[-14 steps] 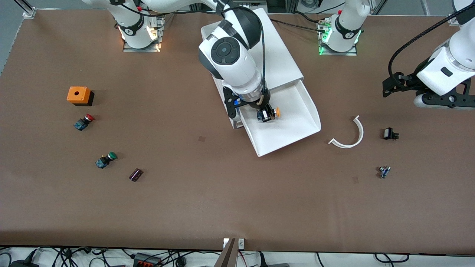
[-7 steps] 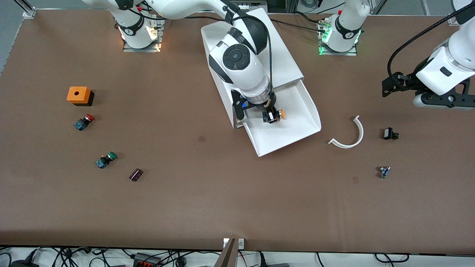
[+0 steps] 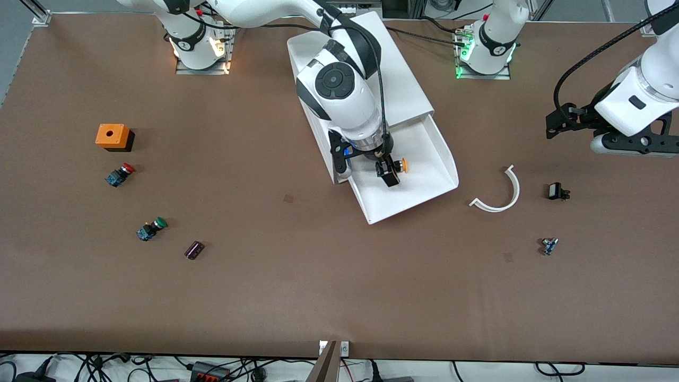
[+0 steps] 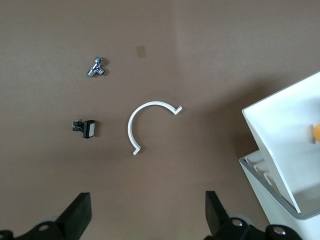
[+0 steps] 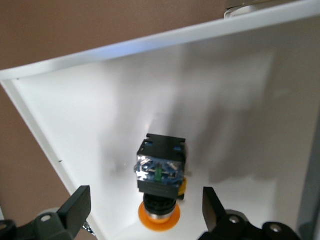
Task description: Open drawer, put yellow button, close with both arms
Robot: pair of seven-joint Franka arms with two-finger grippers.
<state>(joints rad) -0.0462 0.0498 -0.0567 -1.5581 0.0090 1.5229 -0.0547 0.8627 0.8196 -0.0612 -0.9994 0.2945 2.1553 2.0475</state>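
Looking down from the front camera, the white plastic top drawer (image 3: pixel 424 175) stands pulled well out of the white rounded cabinet (image 3: pixel 395 85), and the yellow-capped push-button with its blue block base (image 3: pixel 401 165) lies inside it. The right hand (image 3: pixel 390 174) hangs just over the button with fingers spread, gripping nothing, so the placing step looks done. Next, I'd judge, comes lifting clear of the drawer walls before both arms push the front. The left hand (image 3: pixel 567 124) waits over bare brown worktop (image 3: pixel 318 276) toward its own end.

From the left wrist, its fingers (image 4: pixel 77 215) stand wide; a white curved plastic strip (image 4: pixel 145 122) lies beside the drawer's corner, close enough to watch.

From the right wrist, the button lies free between parted fingers (image 5: pixel 75 205), with room all round inside the drawer.
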